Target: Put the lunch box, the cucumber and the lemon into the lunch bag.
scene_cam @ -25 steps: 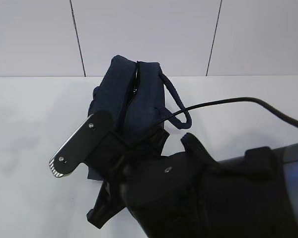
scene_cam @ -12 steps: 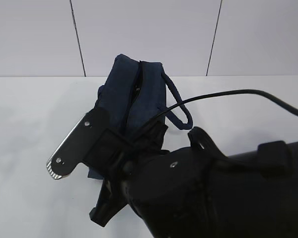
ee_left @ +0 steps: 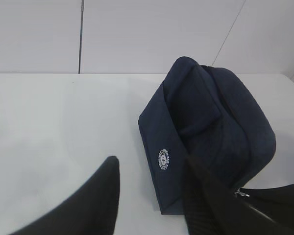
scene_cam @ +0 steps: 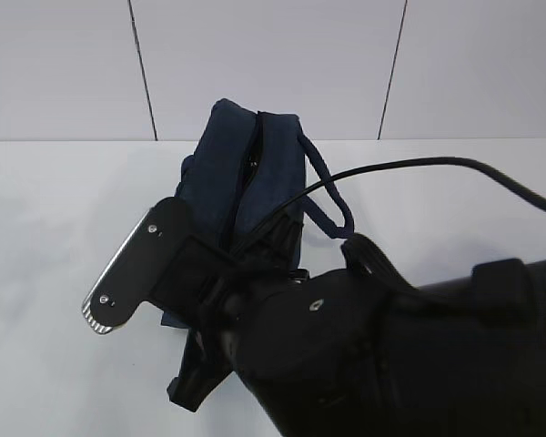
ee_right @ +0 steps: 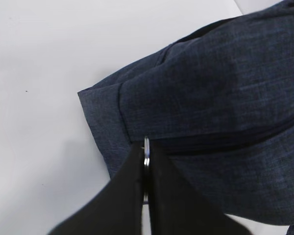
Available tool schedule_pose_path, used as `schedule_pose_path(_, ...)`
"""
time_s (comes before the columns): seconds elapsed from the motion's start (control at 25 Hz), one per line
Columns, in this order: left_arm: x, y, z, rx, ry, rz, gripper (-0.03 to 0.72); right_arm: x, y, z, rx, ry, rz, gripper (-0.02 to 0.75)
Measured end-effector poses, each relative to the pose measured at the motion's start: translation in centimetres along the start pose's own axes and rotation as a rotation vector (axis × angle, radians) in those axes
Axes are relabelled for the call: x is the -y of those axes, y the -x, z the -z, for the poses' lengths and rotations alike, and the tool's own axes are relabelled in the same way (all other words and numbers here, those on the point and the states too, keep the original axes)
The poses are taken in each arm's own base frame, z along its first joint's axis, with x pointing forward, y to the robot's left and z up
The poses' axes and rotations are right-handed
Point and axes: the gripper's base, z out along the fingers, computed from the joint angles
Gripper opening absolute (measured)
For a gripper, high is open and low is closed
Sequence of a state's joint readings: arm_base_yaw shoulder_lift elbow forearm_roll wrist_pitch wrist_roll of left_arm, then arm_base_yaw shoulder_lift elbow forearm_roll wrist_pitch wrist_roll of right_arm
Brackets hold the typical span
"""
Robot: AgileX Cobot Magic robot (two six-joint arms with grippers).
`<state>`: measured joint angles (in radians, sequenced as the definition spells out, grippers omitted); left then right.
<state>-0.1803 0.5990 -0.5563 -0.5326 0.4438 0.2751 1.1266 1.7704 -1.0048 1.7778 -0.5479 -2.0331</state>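
Observation:
The dark navy lunch bag (scene_cam: 246, 182) stands mid-table, zipper line on top, looped handle (scene_cam: 332, 196) hanging to its right. My right arm (scene_cam: 373, 355) fills the foreground and hides the bag's near end. In the right wrist view my right gripper (ee_right: 146, 151) is shut on the silver ring zipper pull (ee_right: 146, 146) at the end of the bag (ee_right: 210, 88). My left gripper (ee_left: 149, 160) is open and empty high above the table; in its wrist view its right finger overlaps the fabric. The lunch box, cucumber and lemon are out of view.
The white table (scene_cam: 55, 209) runs back to a pale panelled wall (scene_cam: 273, 64). A black cable (scene_cam: 437, 168) arcs from the right arm over the table on the right. The bag has a small white round logo (ee_left: 164, 159) on its left side.
The right arm's gripper body has turned slightly while holding the zipper pull. The bag's top has shifted a little to the right and stands straighter.

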Motion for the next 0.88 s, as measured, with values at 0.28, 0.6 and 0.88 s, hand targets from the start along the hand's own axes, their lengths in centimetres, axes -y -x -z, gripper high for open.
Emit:
schedule_pose_path(0.28,0.0,0.0,0.0,0.0,0.0,0.0,0.308,0.19,0.02,0.0,0.002,-0.021,0.012,0.008)
schedule_pose_path(0.6,0.0,0.0,0.0,0.0,0.0,0.0,0.308,0.29,-0.05,-0.29,0.005,-0.02,0.019,0.008)
schedule_pose_path(0.88,0.0,0.0,0.0,0.0,0.0,0.0,0.308,0.02,-0.22,-0.72,0.002,-0.021,0.029,0.008)
